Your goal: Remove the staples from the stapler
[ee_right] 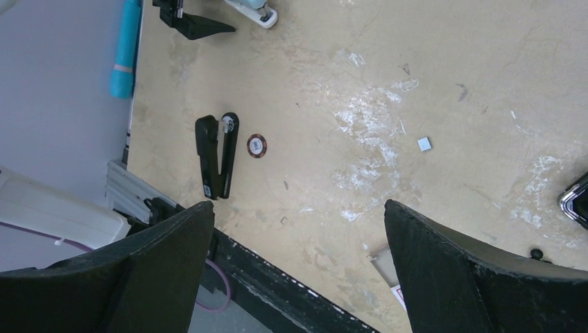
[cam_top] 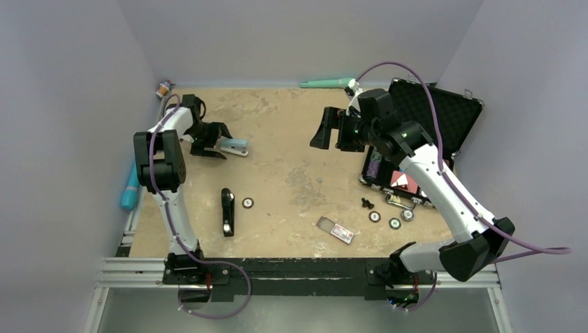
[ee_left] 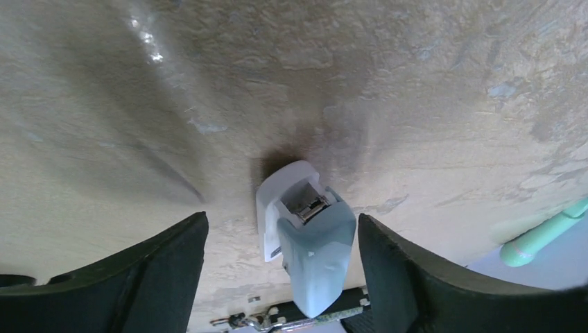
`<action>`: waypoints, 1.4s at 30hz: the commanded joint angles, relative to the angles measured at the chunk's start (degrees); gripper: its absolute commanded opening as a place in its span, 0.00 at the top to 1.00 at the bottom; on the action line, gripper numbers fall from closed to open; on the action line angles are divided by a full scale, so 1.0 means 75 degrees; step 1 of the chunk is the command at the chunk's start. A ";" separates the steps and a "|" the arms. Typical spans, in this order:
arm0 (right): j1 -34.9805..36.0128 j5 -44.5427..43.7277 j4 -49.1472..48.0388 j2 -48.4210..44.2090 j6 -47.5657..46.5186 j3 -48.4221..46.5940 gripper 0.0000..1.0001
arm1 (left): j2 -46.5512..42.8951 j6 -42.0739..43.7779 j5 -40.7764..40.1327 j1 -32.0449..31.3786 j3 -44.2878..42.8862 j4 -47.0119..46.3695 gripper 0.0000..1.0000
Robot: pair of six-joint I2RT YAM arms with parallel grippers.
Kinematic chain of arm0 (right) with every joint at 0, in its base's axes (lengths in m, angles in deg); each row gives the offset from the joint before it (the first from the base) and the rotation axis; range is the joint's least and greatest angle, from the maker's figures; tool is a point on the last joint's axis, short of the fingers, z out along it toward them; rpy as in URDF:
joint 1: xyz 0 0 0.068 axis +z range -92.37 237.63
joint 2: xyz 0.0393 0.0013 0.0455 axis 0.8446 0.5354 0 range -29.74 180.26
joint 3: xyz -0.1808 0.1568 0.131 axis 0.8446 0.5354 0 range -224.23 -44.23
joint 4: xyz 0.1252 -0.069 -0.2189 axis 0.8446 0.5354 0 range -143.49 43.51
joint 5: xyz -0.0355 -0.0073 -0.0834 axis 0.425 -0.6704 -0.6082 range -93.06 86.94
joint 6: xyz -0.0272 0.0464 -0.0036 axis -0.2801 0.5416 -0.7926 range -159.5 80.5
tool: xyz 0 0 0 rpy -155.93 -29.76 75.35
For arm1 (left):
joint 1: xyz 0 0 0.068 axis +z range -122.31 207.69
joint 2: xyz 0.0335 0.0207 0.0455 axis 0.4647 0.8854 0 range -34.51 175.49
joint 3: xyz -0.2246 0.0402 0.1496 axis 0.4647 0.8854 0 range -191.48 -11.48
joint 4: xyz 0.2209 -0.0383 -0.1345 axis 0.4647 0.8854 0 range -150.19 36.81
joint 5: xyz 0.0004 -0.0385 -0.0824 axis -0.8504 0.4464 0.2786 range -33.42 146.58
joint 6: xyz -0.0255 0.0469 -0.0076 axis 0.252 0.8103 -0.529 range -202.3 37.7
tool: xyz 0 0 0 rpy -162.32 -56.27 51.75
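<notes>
The black stapler [cam_top: 227, 211] lies on the tan table at the near left, its top arm slightly spread from the base; it also shows in the right wrist view [ee_right: 215, 156]. My left gripper [cam_top: 222, 142] is open at the far left, its fingers on either side of a different, light blue and white stapler [ee_left: 315, 250] without touching it. My left gripper [ee_left: 281, 220] holds nothing. My right gripper [cam_top: 327, 139] is open and empty, raised over the far middle of the table, far from the black stapler; it looks down at the table [ee_right: 298, 208].
A poker chip [cam_top: 247, 202] lies just right of the black stapler. An open black case [cam_top: 433, 111] stands at the right, with chips [cam_top: 394, 223] and a small box [cam_top: 335, 230] in front. A blue cylinder [cam_top: 130, 187] lies along the left edge, and a teal stick [cam_top: 326, 83] at the back.
</notes>
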 commanded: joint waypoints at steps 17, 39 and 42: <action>-0.0102 0.0466 -0.0126 -0.0658 -0.0541 0.0101 0.02 | -0.1913 0.1919 -0.0412 0.0486 0.0226 0.0553 0.09; -0.0096 0.1168 -0.0634 -0.1579 -0.0391 0.1288 0.04 | -0.5839 0.6159 -0.1452 -0.0627 0.2944 0.1348 0.12; -0.0091 0.1400 -0.0682 -0.1512 -0.0348 0.1329 0.05 | -0.6076 0.6243 -0.1599 -0.1206 0.3333 0.1268 0.12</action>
